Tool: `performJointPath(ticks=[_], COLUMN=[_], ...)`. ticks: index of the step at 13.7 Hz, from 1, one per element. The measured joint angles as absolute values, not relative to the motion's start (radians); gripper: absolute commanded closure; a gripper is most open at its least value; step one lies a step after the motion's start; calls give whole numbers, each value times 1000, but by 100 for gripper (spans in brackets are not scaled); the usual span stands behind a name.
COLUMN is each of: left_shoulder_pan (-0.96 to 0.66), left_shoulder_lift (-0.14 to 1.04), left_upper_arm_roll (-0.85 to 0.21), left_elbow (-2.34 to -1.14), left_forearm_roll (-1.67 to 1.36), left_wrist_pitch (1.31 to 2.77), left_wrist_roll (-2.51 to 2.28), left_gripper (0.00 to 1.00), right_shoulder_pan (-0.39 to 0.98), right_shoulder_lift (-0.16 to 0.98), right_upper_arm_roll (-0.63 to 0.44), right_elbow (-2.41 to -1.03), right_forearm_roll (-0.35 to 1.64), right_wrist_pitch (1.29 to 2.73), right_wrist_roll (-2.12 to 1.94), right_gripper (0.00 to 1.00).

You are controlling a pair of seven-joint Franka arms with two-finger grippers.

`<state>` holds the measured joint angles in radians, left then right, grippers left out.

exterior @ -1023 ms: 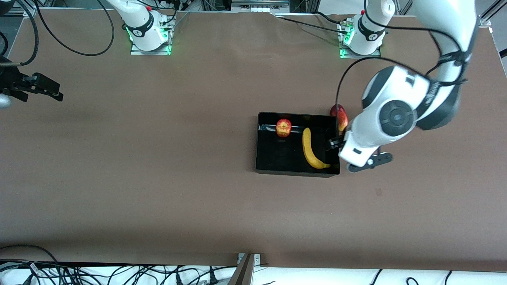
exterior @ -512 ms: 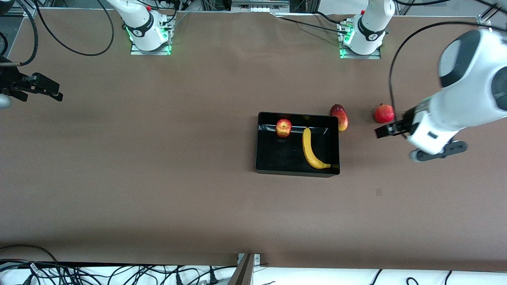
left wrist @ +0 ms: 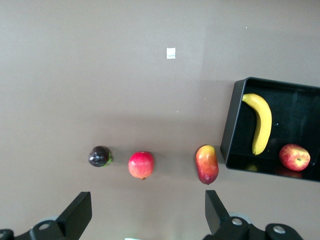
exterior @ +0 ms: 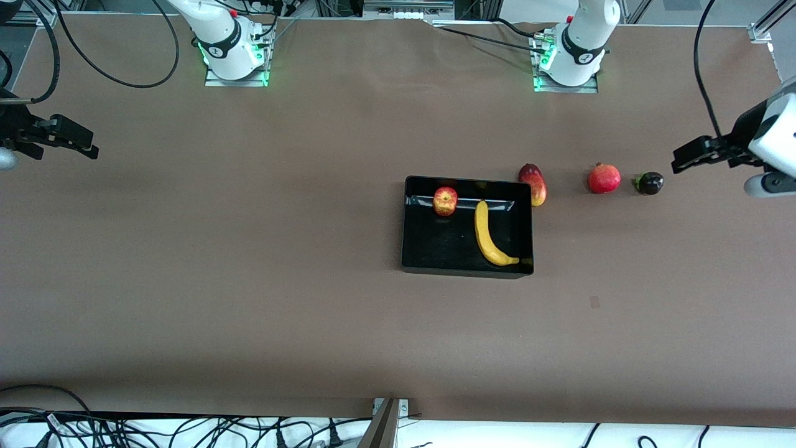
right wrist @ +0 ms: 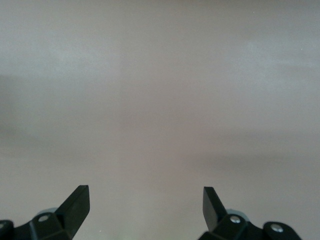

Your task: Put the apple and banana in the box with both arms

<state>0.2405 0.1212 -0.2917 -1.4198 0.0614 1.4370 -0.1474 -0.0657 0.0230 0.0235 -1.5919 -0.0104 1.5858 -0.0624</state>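
Note:
The black box sits on the table near its middle, toward the left arm's end. The apple lies in the box's corner farthest from the front camera. The banana lies in the box beside it, along the wall toward the left arm's end. Box, banana and apple also show in the left wrist view. My left gripper is open and empty, up over the table's left-arm end. My right gripper is open and empty over bare table at the right arm's end.
Outside the box, in a row toward the left arm's end, lie a red-yellow oval fruit, a plain red round fruit and a small dark fruit. A small pale mark is on the table nearer the front camera.
My left arm has swung away from the box's edge toward the left arm's end of the table, uncovering the red round fruit and the dark fruit. The right arm has not moved.

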Motion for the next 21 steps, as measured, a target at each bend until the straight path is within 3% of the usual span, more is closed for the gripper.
performJointPath(ticks=[13,21], left_shoulder_pan=[280,161], left_shoulder_lift=[82,69], left_upper_arm_roll=[-287,-214], left_elbow=[-1420,-1420], left_forearm_roll=[49,48], left_wrist_pitch=[1443,1456], left_wrist_roll=[-29,-29], left_gripper=[0,0], right_shoulder_pan=[-66,-66], right_shoulder_lift=[23,23], right_upper_arm_roll=[23,22], right_elbow=[-1592,-1592], right_forearm_roll=[-10,-10], right_wrist_pitch=[1586,1586], right_wrist_roll=[-62,-62], right_gripper=[0,0])
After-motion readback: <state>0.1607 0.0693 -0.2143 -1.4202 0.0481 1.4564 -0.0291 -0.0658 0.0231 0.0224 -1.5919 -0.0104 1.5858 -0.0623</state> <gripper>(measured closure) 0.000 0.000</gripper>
